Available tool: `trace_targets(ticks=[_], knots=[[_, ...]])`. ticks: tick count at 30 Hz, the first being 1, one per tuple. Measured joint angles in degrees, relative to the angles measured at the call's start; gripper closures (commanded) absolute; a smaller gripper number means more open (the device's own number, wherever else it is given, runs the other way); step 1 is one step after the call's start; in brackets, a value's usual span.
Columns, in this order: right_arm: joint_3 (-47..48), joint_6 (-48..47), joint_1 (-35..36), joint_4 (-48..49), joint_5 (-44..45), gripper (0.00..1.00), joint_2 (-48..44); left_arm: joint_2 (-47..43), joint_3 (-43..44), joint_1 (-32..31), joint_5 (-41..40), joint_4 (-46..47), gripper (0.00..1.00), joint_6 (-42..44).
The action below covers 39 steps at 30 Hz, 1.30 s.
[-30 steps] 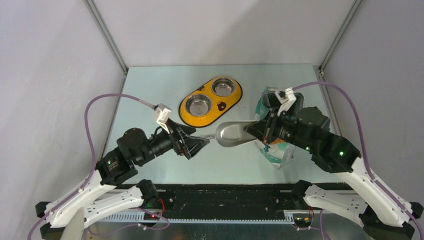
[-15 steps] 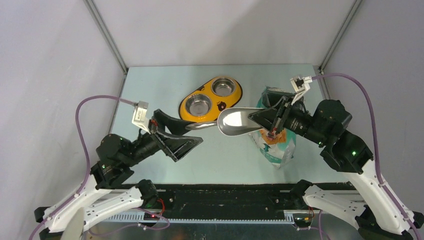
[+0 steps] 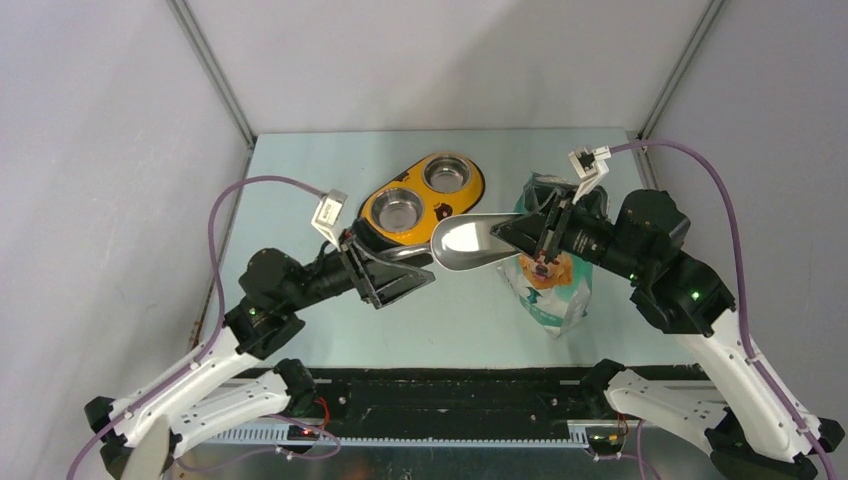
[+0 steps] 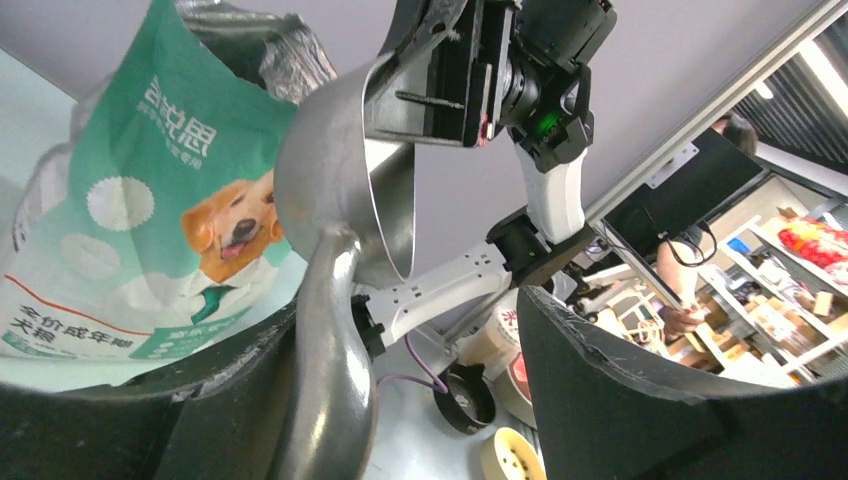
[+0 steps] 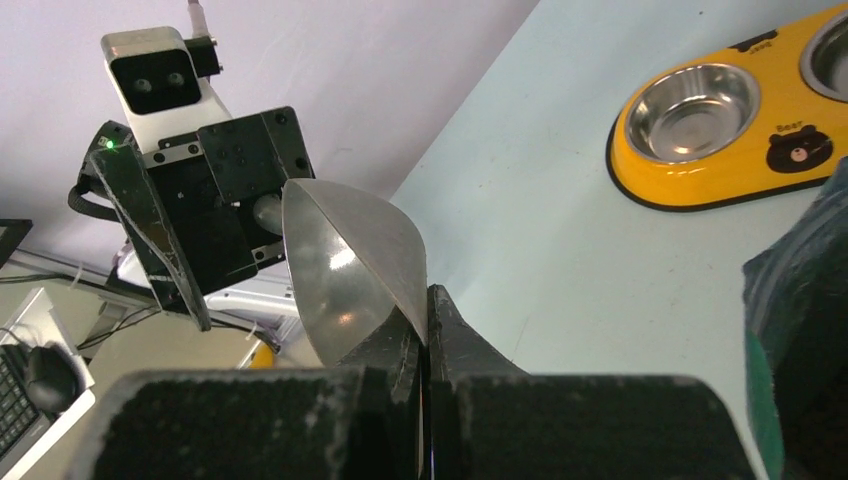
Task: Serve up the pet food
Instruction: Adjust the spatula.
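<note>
The right gripper (image 3: pixel 508 236) is clamped on the rim of the grey metal scoop (image 3: pixel 462 245), fingers pinched together on the thin wall; it holds the scoop in the air with the bowl out ahead of its fingertips, and that bowl looks shiny and empty in the right wrist view. The left gripper (image 3: pixel 412 274) sits opposite with its fingers spread apart; the scoop's rounded handle (image 4: pixel 325 400) lies between them, close against one finger and apart from the other; nothing squeezed there yet, so I read this as a hand-over.

Directly beneath the right gripper stands the teal-and-white bag printed with a golden dog (image 3: pixel 552 290), its top crumpled open. Near the left gripper, just off to its far side on the pale green desk (image 3: pixel 300 180), sits the yellow twin-bowl feeder with two steel bowls (image 3: pixel 420 205); both look empty.

The pet food itself is not in view; I judge it to be down inside the bag, below the right gripper. It should handle as a loose, light, dry heap that rolls and spills; no pinching it; carry it in the scoop, held by the handle, bowl kept level.
</note>
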Motion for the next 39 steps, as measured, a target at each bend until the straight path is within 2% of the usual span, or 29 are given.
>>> trace_targets(ticks=[6, 15, 23, 36, 39], knots=[[1.7, -1.7, -0.7, -2.6, 0.8, 1.00, 0.1, -0.2, -1.2, 1.1, 1.6, 1.0, 0.29, -1.9], [4.4, -3.9, -1.0, -5.4, 0.6, 1.00, 0.1, -1.5, -1.2, 1.9, 1.6, 0.8, 0.38, -2.4], [4.4, -4.5, -1.2, -6.0, -0.2, 1.00, 0.3, -0.2, -1.2, 2.2, 2.2, 0.6, 0.50, -3.0], [4.4, -4.6, -1.4, -6.6, -1.1, 1.00, 0.5, 0.1, -1.2, 3.1, 2.4, -1.5, 0.76, -3.0], [4.4, -4.6, -1.4, -6.6, -1.4, 1.00, 0.5, 0.2, -1.2, 3.2, 2.5, -1.4, 0.90, -3.2]])
